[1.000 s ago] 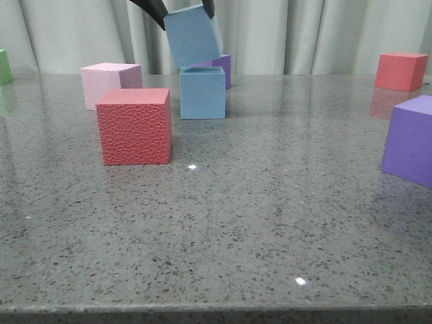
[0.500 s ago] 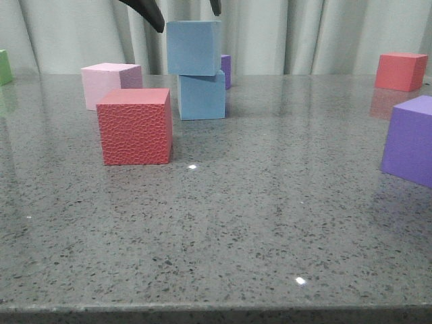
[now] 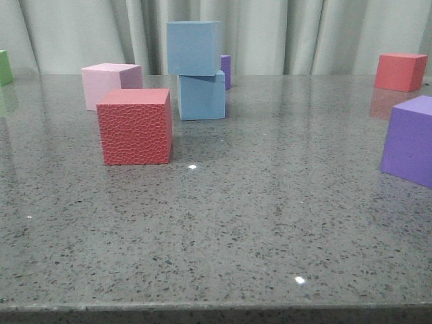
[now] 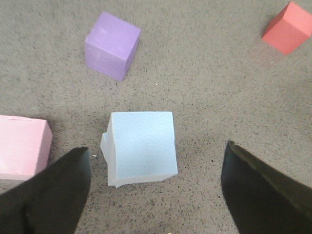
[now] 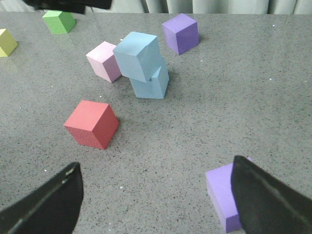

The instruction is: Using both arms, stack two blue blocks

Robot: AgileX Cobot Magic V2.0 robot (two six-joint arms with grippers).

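Clearing away cleanly is the job now, judging by the stack standing on its own. Nearest in the front view sits the purple cube at the right edge, then the red textured cube. Behind them the lower blue block rests on the desk, with the upper blue block on top, overhanging toward the pink cube and slightly twisted. The left claw hangs above the stack, spread wide and empty; the right claw is likewise spread, holding nothing. Lifting straight up, without brushing the offset top block, seems safest. Farthest back is 1 purple cube.
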